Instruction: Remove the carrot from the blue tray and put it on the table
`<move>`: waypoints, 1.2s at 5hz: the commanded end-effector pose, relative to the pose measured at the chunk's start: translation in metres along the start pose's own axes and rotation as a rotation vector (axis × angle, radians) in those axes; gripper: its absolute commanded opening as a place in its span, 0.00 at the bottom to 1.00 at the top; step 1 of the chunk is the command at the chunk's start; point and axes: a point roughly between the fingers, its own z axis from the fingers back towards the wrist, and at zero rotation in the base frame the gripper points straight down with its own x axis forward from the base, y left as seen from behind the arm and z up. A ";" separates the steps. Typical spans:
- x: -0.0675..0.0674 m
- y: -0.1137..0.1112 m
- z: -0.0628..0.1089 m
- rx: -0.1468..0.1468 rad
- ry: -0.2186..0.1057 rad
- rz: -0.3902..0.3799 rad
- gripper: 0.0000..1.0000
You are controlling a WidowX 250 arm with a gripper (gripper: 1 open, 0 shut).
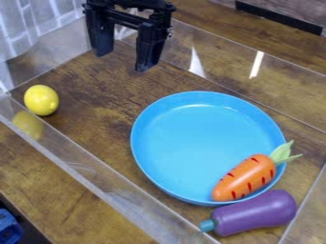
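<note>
A small orange carrot with a light green top lies on the near right part of the blue tray, its leafy end over the right rim. My gripper hangs at the back, above the wooden table, well behind and left of the tray. Its dark fingers point down, stand apart and hold nothing.
A purple eggplant lies just in front of the tray at the near right, close to the carrot. A yellow lemon sits at the left beside the clear acrylic wall. More acrylic walls edge the back and right.
</note>
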 end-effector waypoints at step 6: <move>0.045 -0.149 -0.051 -0.022 -0.051 -0.338 1.00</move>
